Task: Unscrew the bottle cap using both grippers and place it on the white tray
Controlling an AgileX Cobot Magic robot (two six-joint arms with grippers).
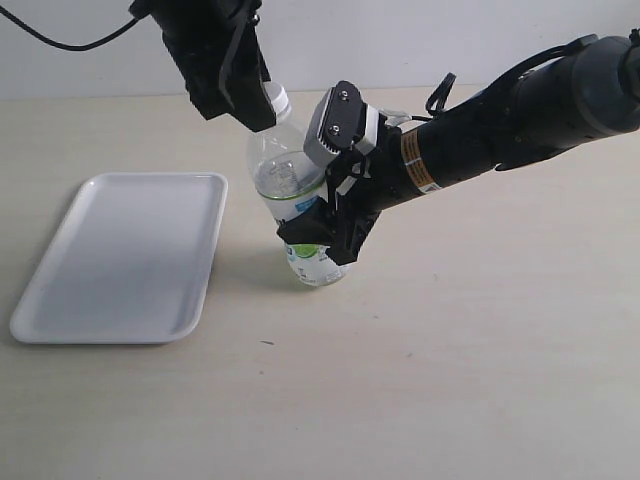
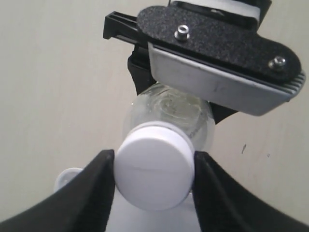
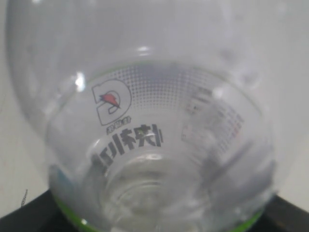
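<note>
Two grips on the bottle (image 1: pixel 285 175), upright on the table (image 1: pixel 450 350): left gripper (image 2: pixel 153 159) pinching the bottle cap (image 2: pixel 154 173) from both sides, clear only from left wrist, half hidden by that claw in exterior view; right gripper (image 1: pixel 325 240) clamped round the label. Apart at nine o'clock, the white tray (image 1: pixel 130 250)

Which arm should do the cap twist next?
Left. The left gripper flanks the bottle cap on both sides; the right gripper is clamped on the bottle, holding it upright.

Pale table (image 1: pixel 450 380) bears white tray (image 1: pixel 120 260) and bottle (image 1: pixel 283 172).
</note>
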